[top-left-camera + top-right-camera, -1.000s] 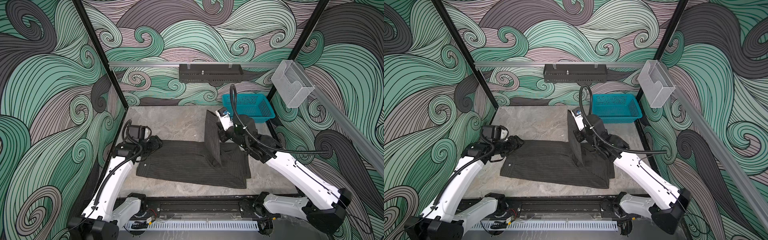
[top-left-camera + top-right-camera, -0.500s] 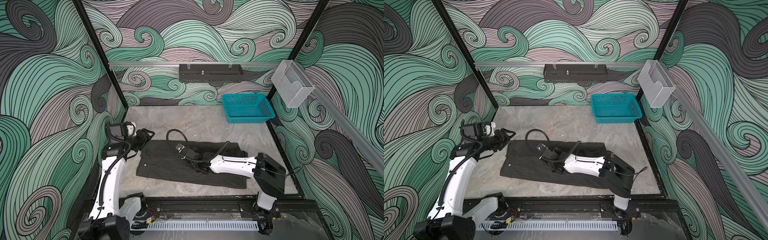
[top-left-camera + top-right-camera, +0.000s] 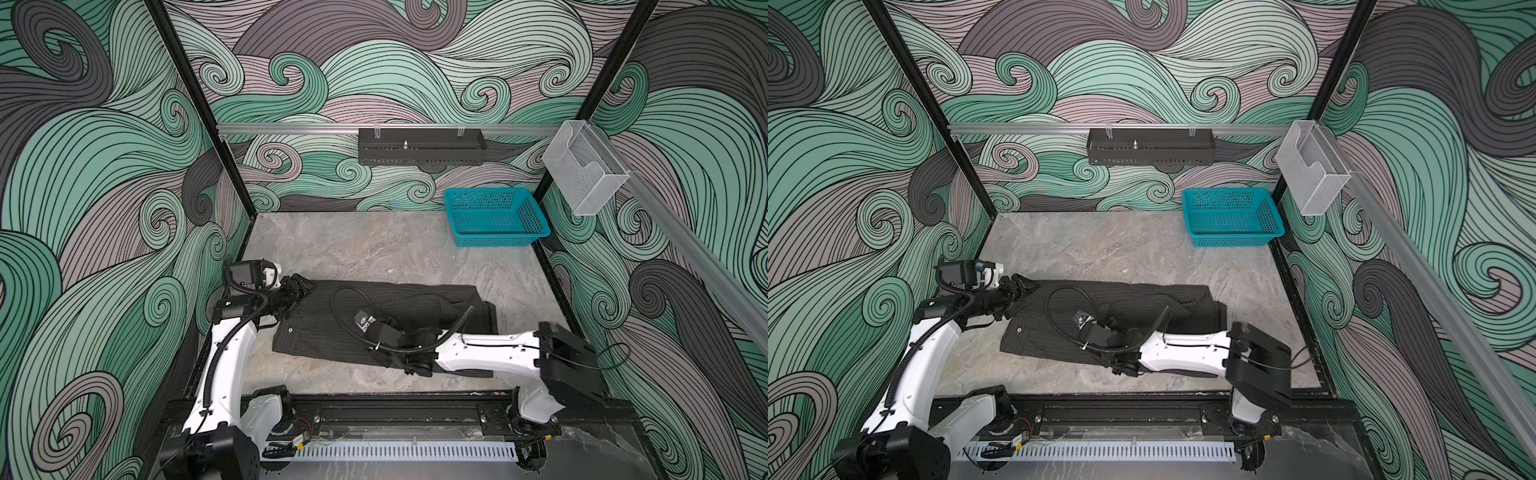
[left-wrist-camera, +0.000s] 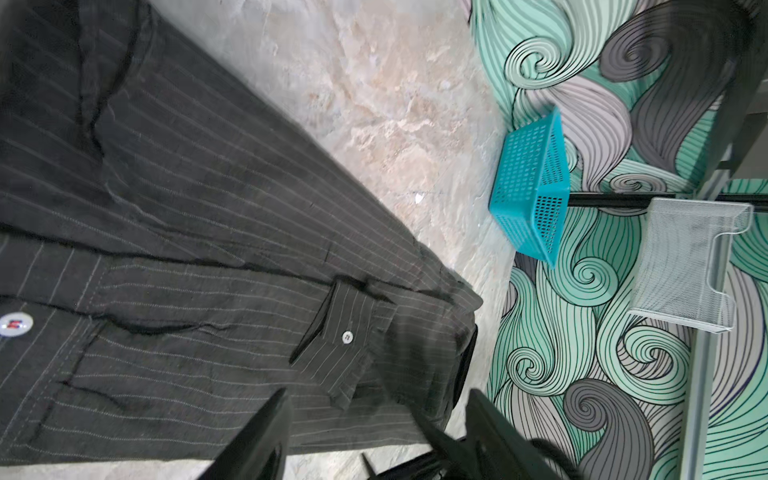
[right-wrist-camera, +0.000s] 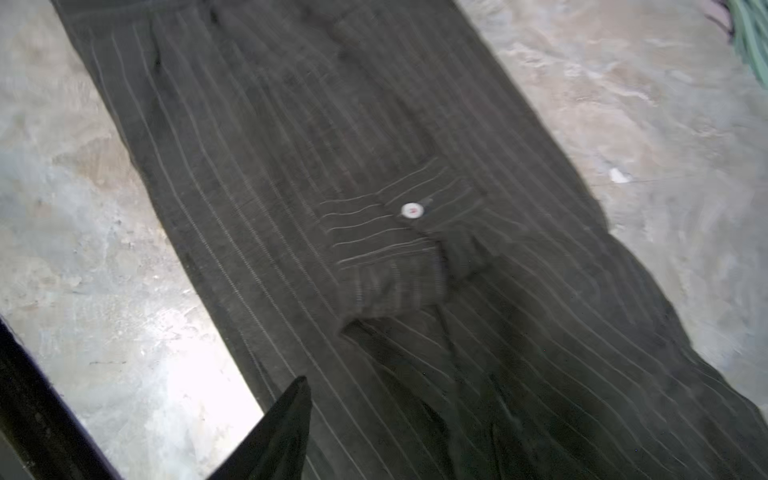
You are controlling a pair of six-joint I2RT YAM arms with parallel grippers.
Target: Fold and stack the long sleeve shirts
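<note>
- A dark pinstriped long sleeve shirt (image 3: 415,301) lies as a long band across the front half of the surface (image 3: 374,249), running along its front edge with one end close to the left edge.
- A buttoned cuff (image 5: 386,237) rests on top of the body, so the sleeves look folded in (a reading of how the cloth lies, nothing firmer).
- The left gripper (image 3: 301,289) hovers at the band's far left corner, jaws spread wide and gripping nothing.
- The right gripper (image 5: 395,399) hangs low over the middle of the cloth. Its jaws stand apart with loose cloth showing between them, though the blurred wrist view makes one finger hard to pick out of the dark fabric.
- The step in hand appears to be folding the sleeve in over the body and laying it flat. The next move calls for the left gripper to go to the cuff in mid-cloth and the right gripper to the right end of the folded sleeve, to straighten it.
- The teal basket (image 3: 494,243) stands well apart at the far right corner.
</note>
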